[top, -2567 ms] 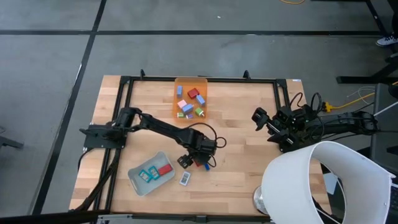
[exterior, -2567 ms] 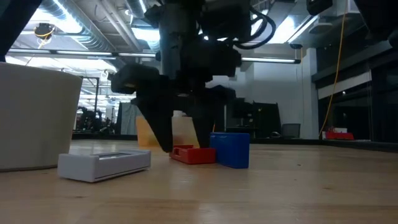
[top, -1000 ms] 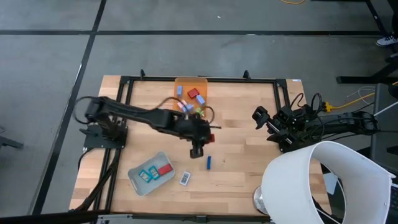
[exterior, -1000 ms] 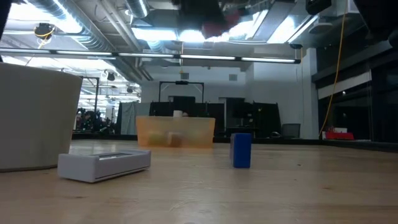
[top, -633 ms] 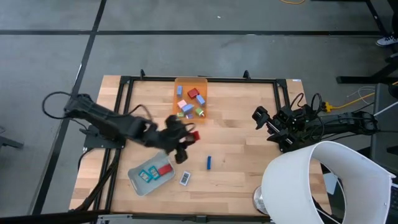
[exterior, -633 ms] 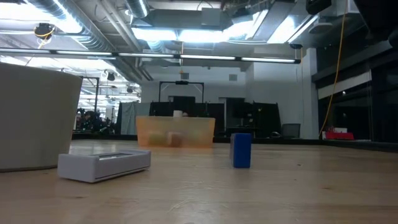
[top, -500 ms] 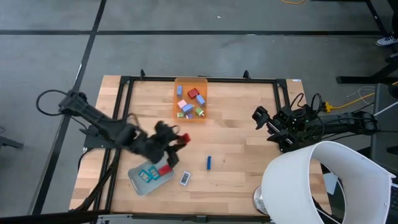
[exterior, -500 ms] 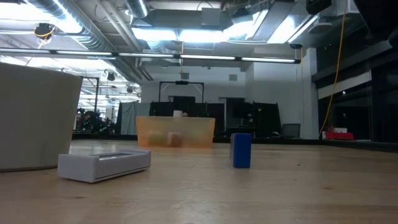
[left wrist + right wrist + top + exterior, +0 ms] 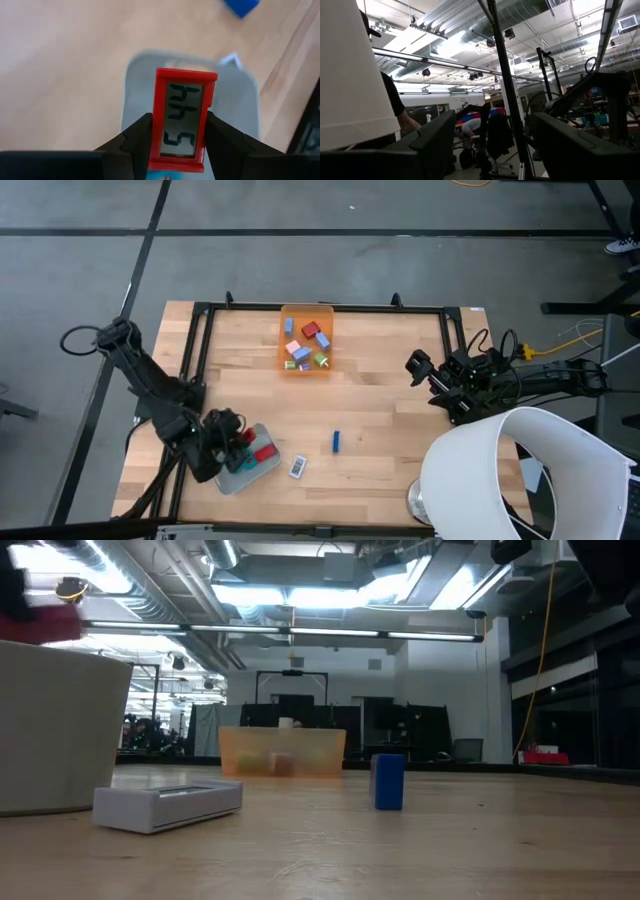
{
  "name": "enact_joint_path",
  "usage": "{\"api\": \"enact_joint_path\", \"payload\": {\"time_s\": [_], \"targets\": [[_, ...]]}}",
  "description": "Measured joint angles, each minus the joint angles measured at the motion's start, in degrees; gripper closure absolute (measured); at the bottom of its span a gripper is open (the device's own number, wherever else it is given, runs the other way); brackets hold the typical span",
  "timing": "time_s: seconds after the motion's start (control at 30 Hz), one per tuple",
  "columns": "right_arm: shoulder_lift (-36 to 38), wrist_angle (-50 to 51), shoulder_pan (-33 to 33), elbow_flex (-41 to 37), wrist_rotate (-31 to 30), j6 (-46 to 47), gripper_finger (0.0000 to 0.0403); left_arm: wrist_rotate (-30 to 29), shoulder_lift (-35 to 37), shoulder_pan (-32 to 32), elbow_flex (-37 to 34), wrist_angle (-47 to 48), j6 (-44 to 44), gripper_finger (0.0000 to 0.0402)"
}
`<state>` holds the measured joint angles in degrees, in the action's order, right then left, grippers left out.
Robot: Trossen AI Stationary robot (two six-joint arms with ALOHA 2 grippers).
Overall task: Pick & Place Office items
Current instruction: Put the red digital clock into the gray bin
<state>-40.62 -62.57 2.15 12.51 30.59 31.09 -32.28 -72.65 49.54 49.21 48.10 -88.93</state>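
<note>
1. Red display piece (image 9: 182, 119) clamped between left gripper (image 9: 175, 137) jaws, held above grey tray (image 9: 262, 469) at table's 7 o'clock.
2. Blue block (image 9: 336, 442) upright near table centre; white piece (image 9: 297, 467) just beside tray.
3. More pieces in orange bin (image 9: 306, 343) at 12 o'clock.
4. Right gripper (image 9: 421, 370) at 3 o'clock, jaws wide apart, holding nothing.

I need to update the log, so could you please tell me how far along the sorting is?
Done: a red piece and teal pieces lie in the grey tray. In hand: the left gripper holds a red timer above that tray. Left: the blue block and the white piece; those in the orange bin are already placed. The right gripper waits open.
</note>
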Motion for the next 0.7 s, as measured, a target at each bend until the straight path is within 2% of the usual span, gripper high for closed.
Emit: {"api": "enact_joint_path", "payload": {"time_s": [0.17, 0.4, 0.5, 0.6, 0.7], "targets": [[0.0, 0.0, 0.0, 0.0, -0.2, -0.3, 0.0142, 5.8, 0.0, 2.2, -4.3, -4.5, -3.4, 0.0252], [0.0, 0.0, 0.0, 0.0, -0.2, -0.5, 0.0142, 13.3, -0.2, 2.6, -9.7, -21.0, -0.3, 0.0252], [0.0, 0.0, 0.0, 0.0, -0.2, -0.5, 0.0142, 19.1, -0.2, 2.6, -11.2, -24.9, -0.4, 0.0252], [0.0, 0.0, 0.0, 0.0, -0.2, -0.5, 0.0142, 23.0, -0.6, 3.0, -11.3, -24.6, -2.2, 0.0221], [0.0, 0.0, 0.0, 0.0, -0.2, -0.5, 0.0142, 23.4, -1.2, 3.7, -11.3, -24.6, -3.0, 0.018]]}}
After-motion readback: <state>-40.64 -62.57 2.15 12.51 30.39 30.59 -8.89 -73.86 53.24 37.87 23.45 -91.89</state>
